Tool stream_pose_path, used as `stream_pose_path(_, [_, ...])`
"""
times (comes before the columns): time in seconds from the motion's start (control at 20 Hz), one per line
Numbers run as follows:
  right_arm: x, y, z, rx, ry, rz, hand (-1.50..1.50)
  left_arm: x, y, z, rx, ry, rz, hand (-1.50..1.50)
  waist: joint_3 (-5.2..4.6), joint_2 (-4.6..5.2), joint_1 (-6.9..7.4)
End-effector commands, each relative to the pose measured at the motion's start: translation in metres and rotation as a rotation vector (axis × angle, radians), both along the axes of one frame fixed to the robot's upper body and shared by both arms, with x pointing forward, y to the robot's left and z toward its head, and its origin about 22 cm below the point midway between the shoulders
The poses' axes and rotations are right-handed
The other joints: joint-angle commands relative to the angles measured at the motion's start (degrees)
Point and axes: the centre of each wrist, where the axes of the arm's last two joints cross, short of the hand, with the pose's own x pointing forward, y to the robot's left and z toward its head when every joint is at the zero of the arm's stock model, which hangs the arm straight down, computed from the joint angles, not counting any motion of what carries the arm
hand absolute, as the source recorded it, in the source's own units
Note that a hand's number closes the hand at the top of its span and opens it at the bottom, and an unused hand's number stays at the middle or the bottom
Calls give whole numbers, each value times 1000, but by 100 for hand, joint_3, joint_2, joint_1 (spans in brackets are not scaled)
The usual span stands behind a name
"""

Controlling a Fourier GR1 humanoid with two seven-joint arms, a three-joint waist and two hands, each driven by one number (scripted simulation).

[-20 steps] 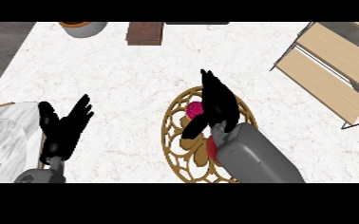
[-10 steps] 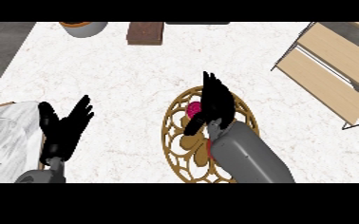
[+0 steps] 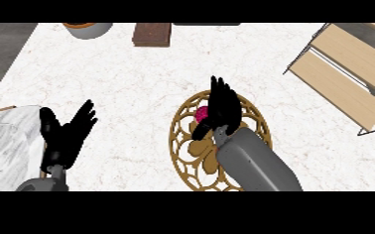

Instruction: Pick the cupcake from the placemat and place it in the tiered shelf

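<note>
Right hand (image 3: 223, 110): over the round gold placemat (image 3: 187, 151), fingers straight, beside the pink cupcake (image 3: 202, 113).
Left hand (image 3: 67, 135): resting, fingers spread.
Tiered shelf (image 3: 341, 74): far right.

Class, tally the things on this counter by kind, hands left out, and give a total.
Cupcake: 1
Placemat: 1
Tiered shelf: 1
Brown block: 1
Grey bowl: 1
Marble board: 1
Black object: 1
Total: 7
</note>
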Motion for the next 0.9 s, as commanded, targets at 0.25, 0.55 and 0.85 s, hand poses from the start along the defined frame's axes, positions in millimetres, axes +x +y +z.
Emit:
stream_pose_path(0.25, [14,-10,-30,36,16,22,-150,-14,-22,2,-20,-6,-10,0,2,-2,22])
stream_pose_path(0.55, [-6,-3,-57,12,91,208,150,-3,-18,2,-6,6,-15,0,2,3,25])
stream_pose_path(0.85, [0,11,-34,72,-4,256,150,6,-2,2,-8,19,-18,0,0,0,7])
